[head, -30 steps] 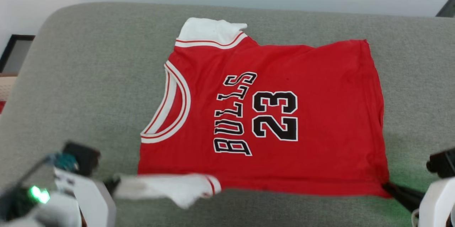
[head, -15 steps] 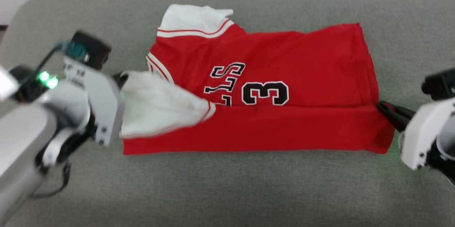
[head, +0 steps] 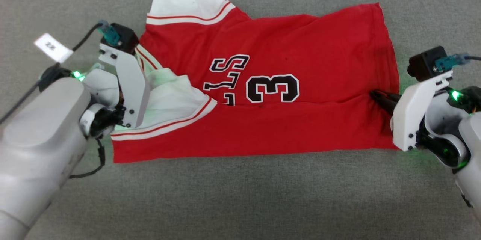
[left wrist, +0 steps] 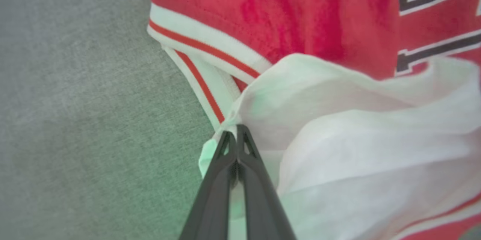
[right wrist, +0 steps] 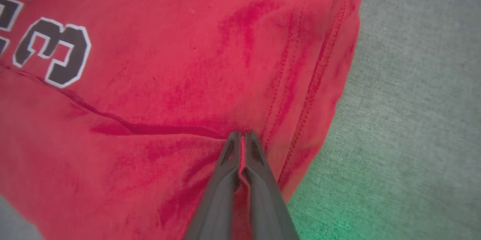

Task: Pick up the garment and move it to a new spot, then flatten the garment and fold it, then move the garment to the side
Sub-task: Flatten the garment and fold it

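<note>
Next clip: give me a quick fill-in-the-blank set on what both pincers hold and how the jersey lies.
1. The left pincer is shut on the garment's ____ sleeve.
2. The right pincer is shut on ____ cloth at its hem end.
3. Of the printed number, only the digit ____ shows above the fold.
Missing words: white; red; 3.

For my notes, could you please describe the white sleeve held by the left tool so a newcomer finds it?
On the grey cushion lies the red garment. The sleeve is at its left end, pinched in the left tool; unlike the other white sleeve at the far edge, it drapes over the red front.
</note>
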Controlling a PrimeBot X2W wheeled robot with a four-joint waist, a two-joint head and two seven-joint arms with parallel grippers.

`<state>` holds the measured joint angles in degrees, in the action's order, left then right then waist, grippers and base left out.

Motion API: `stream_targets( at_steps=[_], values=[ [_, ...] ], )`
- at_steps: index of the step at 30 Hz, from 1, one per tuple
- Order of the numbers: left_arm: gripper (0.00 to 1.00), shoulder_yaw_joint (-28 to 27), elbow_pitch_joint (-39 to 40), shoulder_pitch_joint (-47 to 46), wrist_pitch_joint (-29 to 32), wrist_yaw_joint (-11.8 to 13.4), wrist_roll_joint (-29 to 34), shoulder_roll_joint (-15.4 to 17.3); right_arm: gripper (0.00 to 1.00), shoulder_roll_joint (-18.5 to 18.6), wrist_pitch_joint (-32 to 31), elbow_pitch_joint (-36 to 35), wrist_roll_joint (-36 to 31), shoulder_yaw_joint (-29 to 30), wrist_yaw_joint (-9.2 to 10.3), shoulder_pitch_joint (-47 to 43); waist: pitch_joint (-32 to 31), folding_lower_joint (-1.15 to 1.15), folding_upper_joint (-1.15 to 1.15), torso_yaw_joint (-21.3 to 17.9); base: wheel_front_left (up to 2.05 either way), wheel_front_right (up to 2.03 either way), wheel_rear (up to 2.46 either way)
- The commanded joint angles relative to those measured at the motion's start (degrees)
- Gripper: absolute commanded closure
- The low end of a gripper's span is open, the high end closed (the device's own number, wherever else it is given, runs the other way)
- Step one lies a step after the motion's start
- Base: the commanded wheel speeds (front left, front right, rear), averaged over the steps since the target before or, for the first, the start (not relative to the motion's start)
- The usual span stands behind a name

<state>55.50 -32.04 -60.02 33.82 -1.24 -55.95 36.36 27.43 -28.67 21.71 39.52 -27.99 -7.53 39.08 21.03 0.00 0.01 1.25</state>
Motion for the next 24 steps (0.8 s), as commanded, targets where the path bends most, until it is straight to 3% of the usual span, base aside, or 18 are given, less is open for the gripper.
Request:
stream_targets(
  at_steps=[1, 5, 6, 7, 8, 9, 10, 11, 12, 20, 24],
  values=[
    [1.0, 0.1, -2.1, -0.6, 0.4, -0.7, -0.7, -1.0, 1.0, -0.2, 0.5, 1.5, 0.8, -1.4, 0.09, 0.9, 0.4, 0.0, -0.01, -0.3, 0.0, 0.0, 0.0],
    [0.98, 0.3, -7.5, -1.2, 1.4, -2.3, -1.9, -3.7, 1.0, -0.7, 1.2, 5.0, 2.4, -4.0, 0.1, 3.1, 0.4, 0.0, -0.01, -0.5, 0.0, 0.0, 0.0],
    [0.81, 0.4, -8.4, -1.5, 1.2, -2.5, -1.9, -4.0, 1.0, -0.7, 1.4, 5.5, 2.8, -4.5, 0.1, 3.4, 0.2, 0.0, -0.01, -0.5, 0.0, 0.0, 0.0],
    [0.58, 0.4, -9.2, -1.9, 0.8, -2.8, -1.7, -4.1, 1.0, -0.6, 1.5, 6.0, 3.3, -5.0, 0.1, 3.8, 0.0, 0.0, -0.01, -0.5, 0.0, 0.0, 0.0],
    [0.15, 0.3, -9.8, -2.3, 0.4, -2.8, -1.5, -4.3, 1.0, -0.3, 1.9, 6.3, 3.4, -5.4, 0.1, 4.2, -0.3, 0.0, -0.01, -0.4, 0.0, 0.0, 0.0],
    [0.0, 0.3, -10.3, -2.8, 0.0, -3.0, -1.4, -4.3, 0.92, 0.1, 2.5, 6.5, 3.7, -5.7, 0.1, 4.6, -0.6, 0.0, -0.01, -0.3, 0.0, 0.0, 0.0],
    [0.0, 0.1, -10.9, -3.0, -0.1, -3.1, -1.5, -4.4, 0.71, 0.3, 2.9, 6.7, 4.0, -5.9, 0.1, 4.8, -0.9, 0.0, -0.01, -0.1, 0.0, 0.0, 0.0],
    [0.0, 0.1, -11.1, -3.3, -0.3, -3.2, -1.3, -4.3, 0.29, 0.6, 3.5, 6.6, 4.3, -6.2, 0.1, 4.9, -1.3, 0.0, -0.01, 0.0, 0.0, 0.0, 0.0],
    [0.0, 0.1, -11.3, -3.7, -0.5, -3.1, -1.1, -4.3, 0.0, 0.8, 4.0, 6.6, 4.5, -6.4, 0.1, 5.0, -1.7, 0.0, -0.01, 0.2, 0.0, 0.0, 0.0],
    [0.0, 0.0, -8.9, -3.1, -1.0, -2.8, -1.3, -3.0, 0.0, 2.8, 10.2, 4.8, 4.5, -3.8, 0.09, 2.3, -5.3, 0.0, -0.01, 2.1, 0.0, 0.0, 0.0],
    [0.0, -0.3, -6.3, -1.2, 2.2, -1.0, -3.3, -1.8, 0.0, 2.7, 16.7, 3.2, 1.3, 0.7, 0.09, -0.6, -6.8, 0.0, -0.01, 2.8, 0.0, 0.0, 0.0]
  ],
)
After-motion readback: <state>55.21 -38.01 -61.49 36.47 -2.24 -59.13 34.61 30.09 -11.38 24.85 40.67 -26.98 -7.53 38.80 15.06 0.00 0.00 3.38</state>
